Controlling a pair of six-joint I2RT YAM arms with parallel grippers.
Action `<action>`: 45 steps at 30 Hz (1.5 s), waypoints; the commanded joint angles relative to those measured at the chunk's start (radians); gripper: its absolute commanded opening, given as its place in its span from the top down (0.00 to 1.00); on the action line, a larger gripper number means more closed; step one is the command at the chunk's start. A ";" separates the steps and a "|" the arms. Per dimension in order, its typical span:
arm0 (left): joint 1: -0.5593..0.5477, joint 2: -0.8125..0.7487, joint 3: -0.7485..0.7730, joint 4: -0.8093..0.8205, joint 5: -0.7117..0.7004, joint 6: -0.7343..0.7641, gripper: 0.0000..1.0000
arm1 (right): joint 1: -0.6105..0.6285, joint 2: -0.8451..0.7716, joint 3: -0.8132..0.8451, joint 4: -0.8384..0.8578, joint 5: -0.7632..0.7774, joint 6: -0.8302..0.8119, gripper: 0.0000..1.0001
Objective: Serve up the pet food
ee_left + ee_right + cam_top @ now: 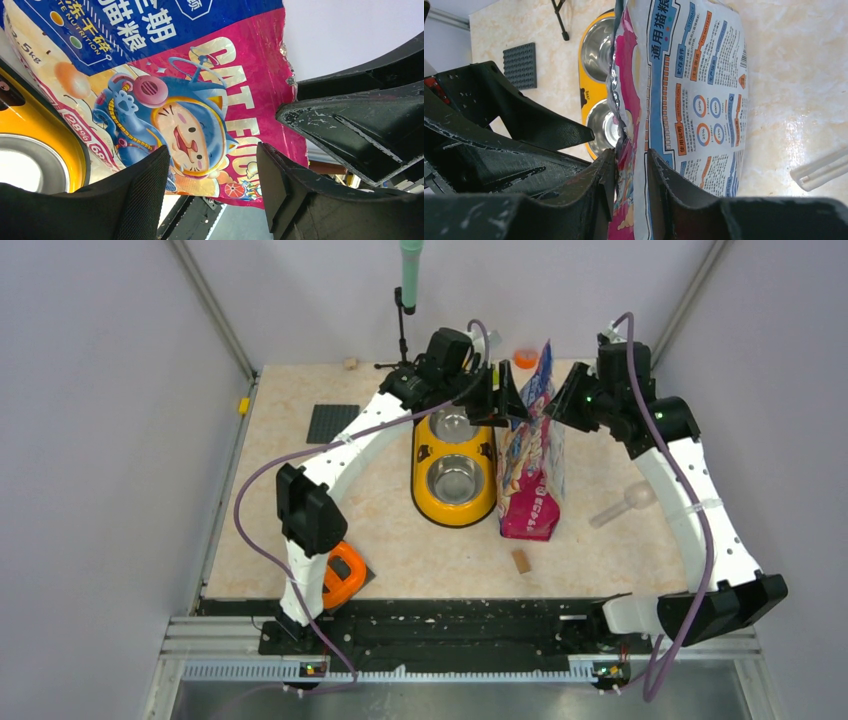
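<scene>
The pet food bag [530, 465], glossy magenta with a cartoon cat and blue-white panels, stands upright right of the yellow double bowl [420, 455]. The kibble is hidden inside it. My right gripper [556, 400] is partly open around the bag's top edge; in the right wrist view the bag [704, 90] fills the gap between the fingers of that gripper [631, 155]. My left gripper [505, 402] is open beside the bag's top left. In the left wrist view the left gripper [212, 155] faces the bag's front [200, 90], with nothing between its fingers. Both steel bowls look empty.
A clear plastic scoop [625, 505] lies right of the bag. A tan wooden block [520, 560] lies in front of it, another [350, 363] at the back. There is also a dark baseplate [332, 423], an orange object [343, 575] by the left base, an orange cap [525, 358] and a stand [405, 310].
</scene>
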 commanded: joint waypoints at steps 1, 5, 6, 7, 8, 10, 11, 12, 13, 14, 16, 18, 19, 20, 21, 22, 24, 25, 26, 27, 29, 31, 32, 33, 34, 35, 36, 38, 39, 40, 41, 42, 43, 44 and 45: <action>0.000 -0.017 0.010 0.068 0.029 -0.016 0.32 | -0.001 -0.040 0.011 0.039 0.038 0.011 0.70; 0.000 -0.019 0.014 0.080 0.026 -0.022 0.31 | -0.002 -0.058 0.034 0.043 0.087 0.015 0.56; 0.000 -0.019 0.016 0.084 0.027 -0.026 0.30 | -0.002 -0.064 0.037 0.044 0.108 0.014 0.55; 0.000 -0.019 0.019 0.091 0.027 -0.029 0.30 | -0.003 -0.069 0.038 0.045 0.130 0.014 0.55; 0.000 -0.020 0.021 0.099 0.031 -0.033 0.30 | -0.004 -0.073 0.038 0.046 0.150 0.014 0.55; 0.000 -0.023 0.020 0.129 0.047 -0.042 0.31 | -0.008 -0.076 0.034 0.050 0.169 0.013 0.57; 0.000 -0.025 0.020 0.144 0.055 -0.047 0.32 | -0.012 -0.072 0.034 0.051 0.159 0.009 0.57; 0.000 -0.025 0.020 0.157 0.061 -0.051 0.32 | -0.012 -0.064 0.036 0.047 0.148 0.009 0.57; 0.000 -0.025 0.020 0.170 0.066 -0.057 0.32 | -0.013 -0.059 0.037 0.046 0.131 0.006 0.57; 0.000 -0.024 0.021 0.183 0.073 -0.065 0.32 | -0.013 -0.053 0.037 0.046 0.111 0.004 0.57; 0.000 -0.019 0.021 0.209 0.089 -0.085 0.32 | -0.013 -0.045 0.035 0.047 0.085 0.004 0.57; 0.000 -0.010 0.022 0.227 0.096 -0.102 0.32 | -0.013 -0.040 0.032 0.050 0.073 0.003 0.57; 0.000 -0.007 0.023 0.230 0.095 -0.108 0.33 | -0.013 -0.038 0.030 0.053 0.068 0.000 0.57; 0.000 -0.002 0.024 0.233 0.095 -0.111 0.33 | -0.013 -0.037 0.030 0.054 0.065 -0.002 0.57; 0.000 0.002 0.024 0.238 0.095 -0.116 0.34 | -0.013 -0.033 0.031 0.054 0.064 -0.006 0.57; 0.000 0.007 0.026 0.242 0.094 -0.121 0.34 | -0.013 -0.031 0.031 0.054 0.061 -0.008 0.57; -0.001 0.013 0.029 0.256 0.096 -0.134 0.35 | -0.013 -0.026 0.029 0.058 0.054 -0.014 0.57; 0.000 0.016 0.029 0.264 0.098 -0.140 0.35 | -0.014 -0.023 0.028 0.057 0.053 -0.016 0.57; 0.000 0.019 0.031 0.270 0.098 -0.144 0.36 | -0.013 -0.020 0.026 0.056 0.052 -0.017 0.57; 0.000 0.024 0.032 0.272 0.098 -0.149 0.36 | -0.012 -0.018 0.020 0.056 0.052 -0.019 0.57; 0.000 0.033 0.034 0.277 0.099 -0.157 0.37 | -0.013 -0.017 0.007 0.060 0.048 -0.022 0.57; 0.000 0.039 0.034 0.279 0.100 -0.166 0.38 | -0.013 -0.017 -0.007 0.061 0.049 -0.024 0.58; -0.001 0.042 0.034 0.283 0.100 -0.170 0.38 | -0.014 -0.017 -0.013 0.060 0.050 -0.024 0.59; -0.001 0.045 0.034 0.287 0.098 -0.173 0.39 | -0.014 -0.019 -0.020 0.062 0.053 -0.025 0.60; -0.002 0.048 0.034 0.290 0.097 -0.177 0.39 | -0.012 -0.020 -0.026 0.063 0.055 -0.025 0.62; -0.002 0.050 0.034 0.294 0.094 -0.181 0.40 | -0.013 -0.021 -0.030 0.063 0.056 -0.027 0.64; -0.001 0.053 0.036 0.294 0.089 -0.184 0.41 | -0.012 -0.022 -0.032 0.064 0.056 -0.028 0.67; -0.001 0.059 0.041 0.302 0.088 -0.194 0.44 | -0.013 -0.021 -0.036 0.064 0.055 -0.031 0.74; -0.001 0.062 0.043 0.306 0.088 -0.200 0.45 | -0.012 -0.020 -0.038 0.065 0.054 -0.034 0.78; -0.001 0.066 0.046 0.310 0.088 -0.205 0.45 | -0.013 -0.020 -0.039 0.065 0.054 -0.036 0.82; 0.000 0.070 0.050 0.313 0.089 -0.211 0.46 | -0.013 -0.019 -0.041 0.066 0.053 -0.038 0.86; -0.003 0.073 0.052 0.318 0.092 -0.217 0.46 | -0.014 -0.019 -0.043 0.066 0.051 -0.039 0.89; -0.002 0.075 0.052 0.324 0.094 -0.223 0.46 | -0.013 -0.019 -0.047 0.066 0.047 -0.041 0.92; -0.001 0.076 0.052 0.328 0.096 -0.227 0.46 | -0.014 -0.018 -0.049 0.068 0.044 -0.042 0.95; -0.001 0.075 0.052 0.333 0.095 -0.230 0.46 | -0.013 -0.017 -0.052 0.070 0.041 -0.041 0.98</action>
